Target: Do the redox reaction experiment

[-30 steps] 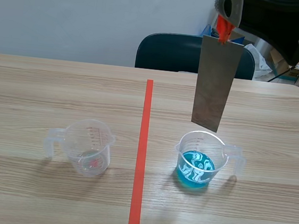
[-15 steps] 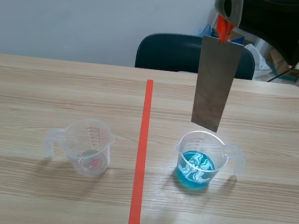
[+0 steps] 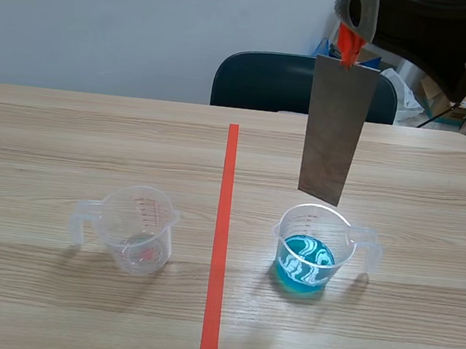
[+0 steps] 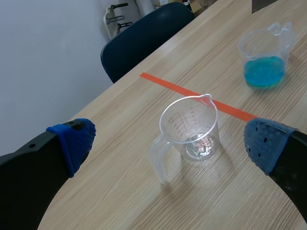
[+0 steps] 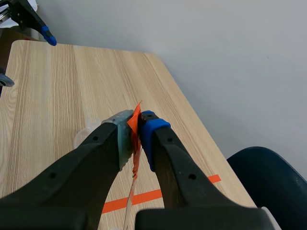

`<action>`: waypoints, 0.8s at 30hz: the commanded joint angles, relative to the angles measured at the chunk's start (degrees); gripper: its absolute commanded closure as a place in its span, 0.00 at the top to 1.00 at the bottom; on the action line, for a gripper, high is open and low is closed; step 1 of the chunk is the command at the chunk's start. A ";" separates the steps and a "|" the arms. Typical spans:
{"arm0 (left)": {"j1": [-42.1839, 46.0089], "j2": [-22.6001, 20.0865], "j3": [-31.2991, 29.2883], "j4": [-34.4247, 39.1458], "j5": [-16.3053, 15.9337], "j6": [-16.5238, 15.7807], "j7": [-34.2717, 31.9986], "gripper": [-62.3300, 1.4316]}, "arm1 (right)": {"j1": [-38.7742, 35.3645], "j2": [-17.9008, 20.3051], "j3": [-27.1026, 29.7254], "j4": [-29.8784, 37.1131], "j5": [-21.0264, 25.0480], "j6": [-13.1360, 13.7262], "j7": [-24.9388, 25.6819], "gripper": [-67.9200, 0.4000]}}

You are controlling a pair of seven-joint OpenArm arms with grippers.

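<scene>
Upper right: right hand (image 3: 348,35) clenched on tab (image 3: 348,50) of plate (image 3: 335,127), which hangs just above blue cup (image 3: 312,251), right of centre. Best lowered straight and slowly, clear of the rim. Lower left: left hand (image 4: 170,143) released.

Counted two clear measuring cups: cup of blue liquid (image 3: 312,251) and other cup (image 3: 136,238). Counted one metal strip (image 3: 335,127), one dark chair (image 3: 268,82), one counter (image 3: 70,141). Logged two pincers: left pincer (image 4: 168,141), right pincer (image 5: 135,125).
</scene>
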State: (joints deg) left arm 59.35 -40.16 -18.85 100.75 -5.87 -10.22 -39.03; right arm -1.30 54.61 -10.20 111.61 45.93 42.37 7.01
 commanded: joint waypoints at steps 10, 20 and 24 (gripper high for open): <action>-0.04 0.46 -0.24 0.46 -0.50 0.24 0.31 1.00 | 0.81 -0.02 0.87 0.48 1.03 0.35 1.01 0.01; -0.04 0.46 -0.24 0.46 -0.50 0.24 0.31 1.00 | 0.81 -0.04 0.87 0.46 0.81 0.35 0.83 0.01; -0.04 0.46 -0.24 0.46 -0.50 0.24 0.28 1.00 | 0.85 -0.79 0.87 0.46 0.76 0.35 0.52 0.01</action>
State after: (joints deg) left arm 59.35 -40.16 -18.85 100.75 -5.87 -10.22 -37.98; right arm -1.30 54.50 -10.20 111.61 45.91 42.37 6.92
